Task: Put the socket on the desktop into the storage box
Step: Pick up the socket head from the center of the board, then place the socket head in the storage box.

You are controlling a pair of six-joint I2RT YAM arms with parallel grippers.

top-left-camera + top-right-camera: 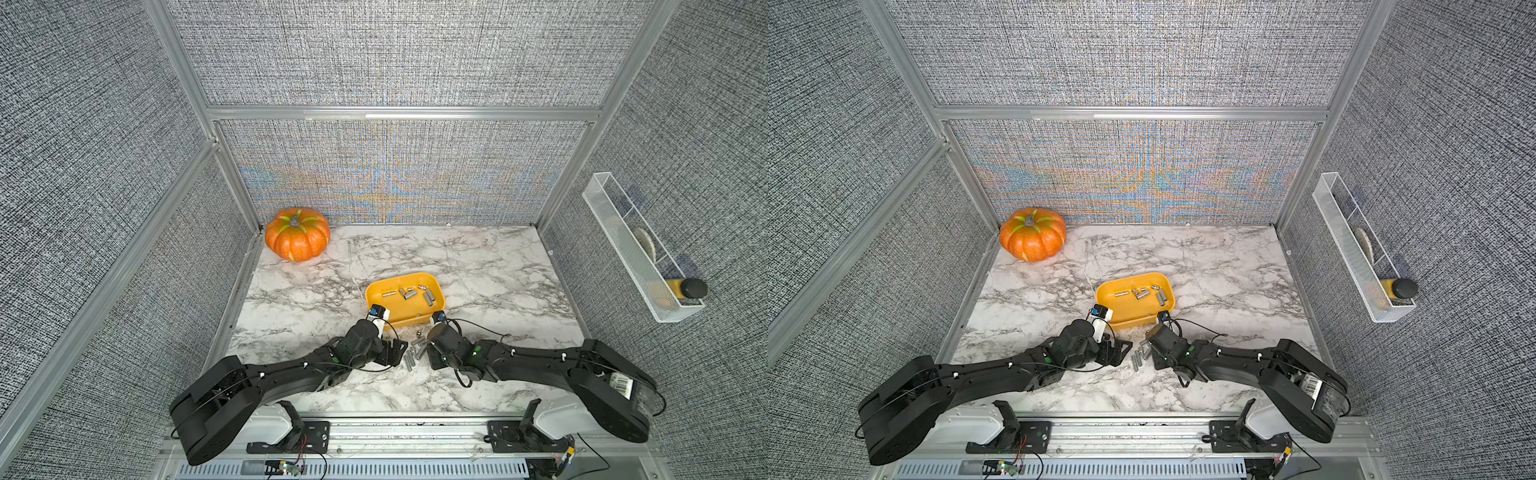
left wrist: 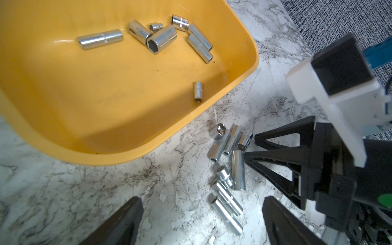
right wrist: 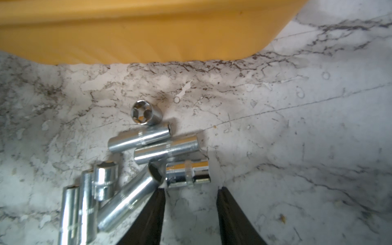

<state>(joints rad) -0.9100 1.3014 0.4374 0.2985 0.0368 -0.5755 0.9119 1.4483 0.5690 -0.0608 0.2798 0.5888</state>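
The yellow storage box (image 2: 106, 118) sits on the table (image 2: 84, 191) with several sockets (image 2: 99, 39) inside. More loose sockets (image 2: 238, 171) lie clustered on the table just beside its wall. The left gripper (image 2: 199, 200) hovers wide open by the cluster, empty. The right gripper (image 3: 190, 191) is partly open, tips at either end of a short socket (image 3: 187, 174); contact unclear, view blurred.

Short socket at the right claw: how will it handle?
Short socket: polished and round, lying on its side, so it probably rolls if nudged and may slip when gripped. Looks like metal: likely stiff, heavy for its size.
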